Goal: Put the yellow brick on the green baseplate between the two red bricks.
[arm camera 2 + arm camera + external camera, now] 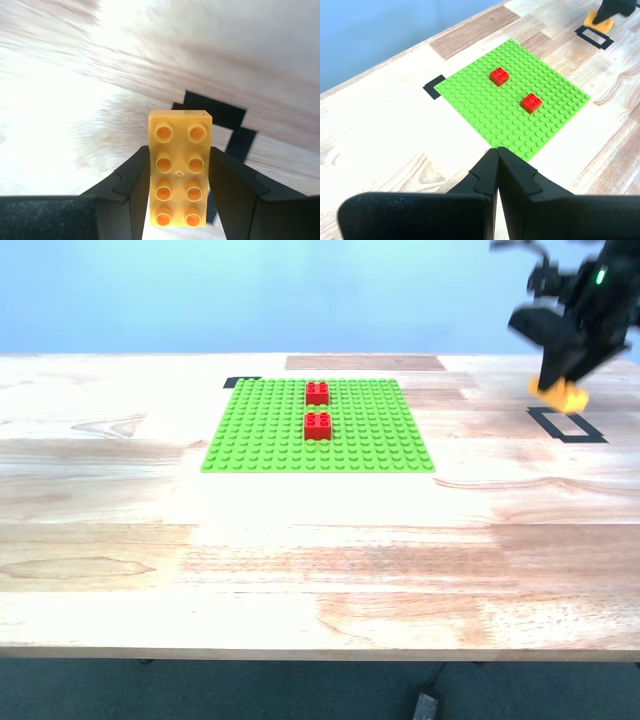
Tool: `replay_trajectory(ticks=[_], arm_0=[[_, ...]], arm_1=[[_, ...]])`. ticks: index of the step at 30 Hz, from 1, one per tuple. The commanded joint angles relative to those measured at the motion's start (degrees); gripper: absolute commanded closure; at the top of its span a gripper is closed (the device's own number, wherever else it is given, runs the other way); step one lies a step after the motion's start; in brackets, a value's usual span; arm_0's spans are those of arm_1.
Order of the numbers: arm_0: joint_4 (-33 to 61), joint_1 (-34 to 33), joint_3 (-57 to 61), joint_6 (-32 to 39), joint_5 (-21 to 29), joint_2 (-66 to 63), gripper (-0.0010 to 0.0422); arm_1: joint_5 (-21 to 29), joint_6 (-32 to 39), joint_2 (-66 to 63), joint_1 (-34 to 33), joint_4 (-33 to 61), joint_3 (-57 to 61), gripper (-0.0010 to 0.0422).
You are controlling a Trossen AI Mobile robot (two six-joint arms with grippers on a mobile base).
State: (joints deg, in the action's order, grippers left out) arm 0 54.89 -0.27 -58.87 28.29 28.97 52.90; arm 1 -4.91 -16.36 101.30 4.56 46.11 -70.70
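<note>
The green baseplate (270, 435) (485, 107) lies flat on the wooden table. The two red bricks (317, 393) (317, 425) stand on it in a line with a gap of a few studs between them; the first wrist view shows them too (499, 76) (531, 103). My second gripper (562, 380) (179, 152) hangs above the table at the exterior view's right, shut on the yellow brick (562, 394) (180, 170) (596, 19), studs facing its camera. My first gripper (497, 151) is shut on nothing, held high off the baseplate's edge, and is out of the exterior view.
A black tape rectangle (566, 425) (594, 37) (225, 125) marks the table just below the held brick. Another black tape mark (240, 383) (434, 87) sits at a baseplate corner. A darker wood patch (365, 362) lies behind the plate. Bare tabletop runs to the near edge (300, 650).
</note>
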Motion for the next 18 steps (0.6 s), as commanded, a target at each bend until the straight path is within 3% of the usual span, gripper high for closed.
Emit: replay_trajectory(ticks=[1,8,18], arm_0=[[0.0,0.0,0.0,0.0,0.0,0.1,0.0412],[0.0,0.0,0.0,0.0,0.0,0.1,0.0413],[0.0,0.0,0.0,0.0,0.0,-0.1,0.0413]], arm_1=[[0.5,-1.4,-2.0,2.0,0.7,-1.9,0.0351],[-1.3,-9.9,-4.2,11.0,4.1,-7.5,0.0351],[1.0,-21.6,3.8,26.9,6.9,-21.0,0.0351]])
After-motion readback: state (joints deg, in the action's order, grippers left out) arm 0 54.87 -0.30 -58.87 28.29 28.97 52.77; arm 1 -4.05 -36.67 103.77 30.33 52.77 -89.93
